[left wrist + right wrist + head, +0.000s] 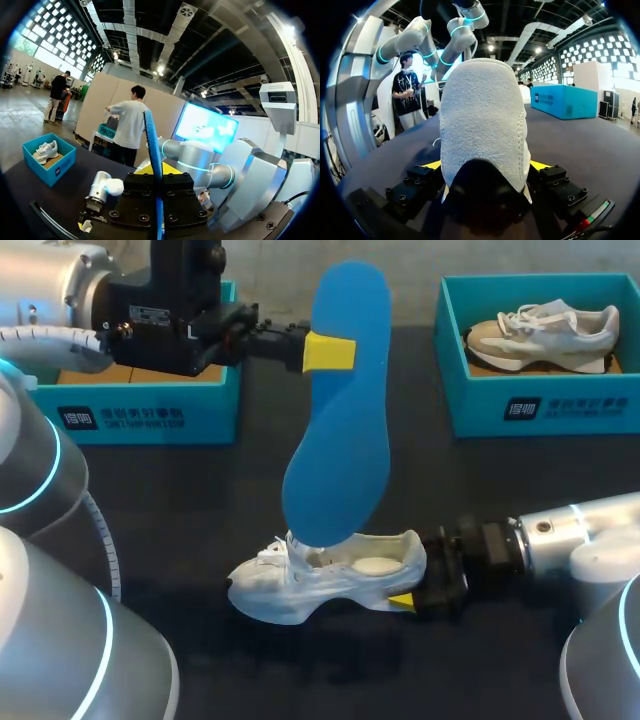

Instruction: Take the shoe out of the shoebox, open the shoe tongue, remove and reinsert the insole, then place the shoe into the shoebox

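A white shoe (325, 580) stands upright on the black table, toe to the left. My left gripper (328, 352) is shut on a long blue insole (340, 410) and holds it up steeply, with its lower end at the shoe's opening. In the left wrist view the insole (152, 145) shows edge-on, clamped in that gripper (157, 175). My right gripper (415, 585) is at the shoe's heel. In the right wrist view the grey heel (482, 120) sits between its open fingers (485, 165), a yellow tip on either side.
A teal shoebox (150, 410) stands at the back left behind my left arm. A second teal box (540, 405) at the back right holds another shoe (545, 332). Dark tabletop lies bare between the boxes and in front of the shoe.
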You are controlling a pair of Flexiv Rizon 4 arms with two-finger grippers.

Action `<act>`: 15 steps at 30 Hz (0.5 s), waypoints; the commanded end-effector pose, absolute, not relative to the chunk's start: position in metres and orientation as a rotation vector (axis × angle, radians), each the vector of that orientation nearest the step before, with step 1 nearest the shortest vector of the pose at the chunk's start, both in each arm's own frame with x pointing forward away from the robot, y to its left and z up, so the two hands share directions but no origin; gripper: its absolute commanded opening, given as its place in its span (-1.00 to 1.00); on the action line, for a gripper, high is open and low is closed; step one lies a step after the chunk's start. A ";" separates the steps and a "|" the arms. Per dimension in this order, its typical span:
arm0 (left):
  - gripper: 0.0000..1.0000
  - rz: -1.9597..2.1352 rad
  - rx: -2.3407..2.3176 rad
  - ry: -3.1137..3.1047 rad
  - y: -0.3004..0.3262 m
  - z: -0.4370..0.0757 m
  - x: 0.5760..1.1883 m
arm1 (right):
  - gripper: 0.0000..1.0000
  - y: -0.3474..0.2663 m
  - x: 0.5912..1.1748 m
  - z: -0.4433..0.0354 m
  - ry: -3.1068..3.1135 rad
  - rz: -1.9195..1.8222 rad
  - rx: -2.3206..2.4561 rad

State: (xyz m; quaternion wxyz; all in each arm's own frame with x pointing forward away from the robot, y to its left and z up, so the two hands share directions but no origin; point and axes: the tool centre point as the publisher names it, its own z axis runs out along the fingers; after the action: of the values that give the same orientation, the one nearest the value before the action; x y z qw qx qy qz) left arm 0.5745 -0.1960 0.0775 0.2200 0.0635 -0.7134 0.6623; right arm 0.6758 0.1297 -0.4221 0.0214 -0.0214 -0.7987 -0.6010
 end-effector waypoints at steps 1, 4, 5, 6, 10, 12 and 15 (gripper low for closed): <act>-1.00 1.829 0.177 -1.975 -0.197 0.077 0.575 | 1.00 0.124 0.672 -0.417 -2.491 -1.845 -0.070; -1.00 1.829 0.177 -1.975 -0.197 0.077 0.575 | 1.00 0.122 0.671 -0.414 -2.506 -1.829 -0.060; -1.00 1.829 0.177 -1.975 -0.197 0.077 0.575 | 1.00 0.121 0.671 -0.412 -2.514 -1.825 -0.058; -1.00 1.829 0.177 -1.975 -0.197 0.077 0.575 | 1.00 0.119 0.671 -0.411 -2.520 -1.820 -0.053; -1.00 1.829 0.177 -1.975 -0.197 0.077 0.575 | 1.00 0.113 0.671 -0.408 -2.571 -1.760 -0.049; -1.00 1.829 0.177 -1.975 -0.197 0.077 0.575 | 1.00 0.109 0.672 -0.406 -2.602 -1.719 -0.047; -1.00 1.829 0.177 -1.975 -0.197 0.077 0.575 | 1.00 0.105 0.672 -0.402 -2.663 -1.639 -0.037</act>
State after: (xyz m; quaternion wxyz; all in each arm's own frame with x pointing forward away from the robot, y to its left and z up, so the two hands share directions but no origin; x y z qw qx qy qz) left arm 0.5744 -0.1959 0.0774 0.2200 0.0635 -0.7134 0.6623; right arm 0.6756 0.1080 -0.4147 0.0069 -0.0107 -0.8334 -0.5525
